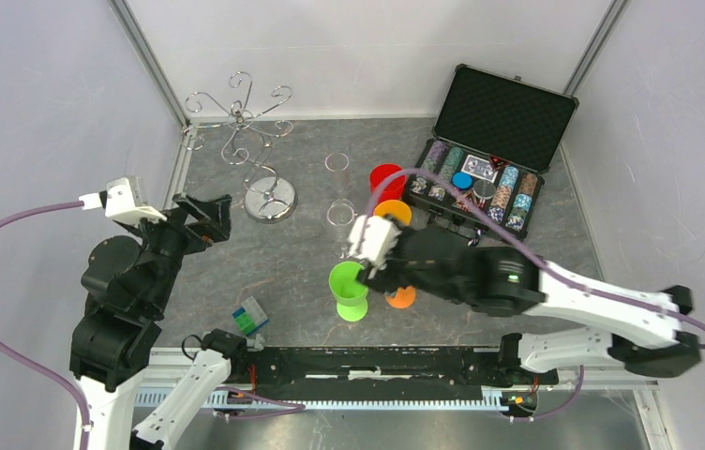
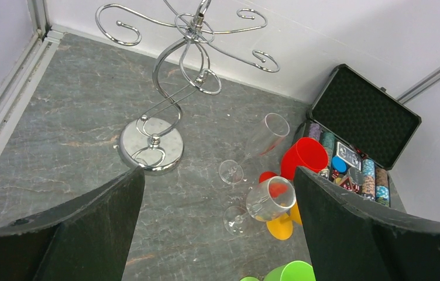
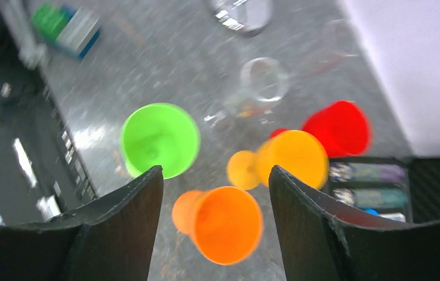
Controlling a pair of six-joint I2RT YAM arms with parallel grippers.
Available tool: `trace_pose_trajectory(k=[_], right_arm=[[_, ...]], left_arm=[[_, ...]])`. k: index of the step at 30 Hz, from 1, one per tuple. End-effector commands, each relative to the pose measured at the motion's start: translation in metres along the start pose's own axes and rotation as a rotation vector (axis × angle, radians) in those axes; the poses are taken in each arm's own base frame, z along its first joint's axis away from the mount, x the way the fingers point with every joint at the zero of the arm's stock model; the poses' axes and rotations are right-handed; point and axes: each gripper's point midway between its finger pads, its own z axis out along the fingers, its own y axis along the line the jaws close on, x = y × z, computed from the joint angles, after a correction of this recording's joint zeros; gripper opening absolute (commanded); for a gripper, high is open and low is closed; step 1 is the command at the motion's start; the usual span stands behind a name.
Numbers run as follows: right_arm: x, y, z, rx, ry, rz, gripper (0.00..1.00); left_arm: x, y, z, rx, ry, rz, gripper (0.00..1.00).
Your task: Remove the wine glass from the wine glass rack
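Note:
The silver wine glass rack (image 1: 247,120) stands at the back left on its round base (image 2: 150,146), and nothing hangs from its curled arms. An orange wine glass (image 3: 226,222) stands on the table below my right gripper (image 3: 216,170). That gripper is open, with both fingers clear of the cup. From above, the right gripper (image 1: 379,272) covers most of the orange glass (image 1: 401,298). My left gripper (image 1: 206,217) is open and empty, just left of the rack base and facing the glasses.
Green (image 1: 349,286), yellow (image 1: 393,214) and red (image 1: 386,178) goblets and two clear glasses (image 1: 337,167) (image 1: 340,217) crowd the middle of the table. An open poker chip case (image 1: 499,141) lies at the back right. A small green and blue box (image 1: 250,317) sits near the front edge.

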Motion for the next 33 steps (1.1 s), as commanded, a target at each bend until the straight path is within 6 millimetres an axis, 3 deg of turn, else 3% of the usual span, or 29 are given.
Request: trace_pose_trajectory(k=[1,6,9,13,18,23,33], right_arm=[[-0.018,-0.073,-0.052,0.372,-0.160,0.159,0.72],[0.019,-0.132,-0.110,0.780,-0.144,0.273,0.74],[0.045,-0.156,-0.151,1.011,-0.136,0.364,0.75],[0.079,-0.169,-0.196,1.169,-0.200,0.521,0.76],[0.118,-0.172,-0.230,1.209,-0.306,0.689,0.74],[0.142,-0.172,-0.246,1.199,-0.367,0.770,0.73],[0.148,-0.171,-0.248,1.179,-0.386,0.788,0.73]], left_arm=[[0.006,0.007,0.002,-0.035,0.008,-0.007,1.00],[0.023,0.020,0.007,-0.094,0.063,0.029,1.00],[0.032,0.024,0.007,-0.104,0.087,0.047,1.00],[0.034,0.034,0.000,-0.131,0.076,0.060,1.00],[0.029,0.046,-0.013,-0.165,0.022,0.065,1.00],[0.018,0.053,-0.024,-0.184,-0.034,0.080,1.00],[0.010,0.057,-0.030,-0.195,-0.075,0.081,1.00]])
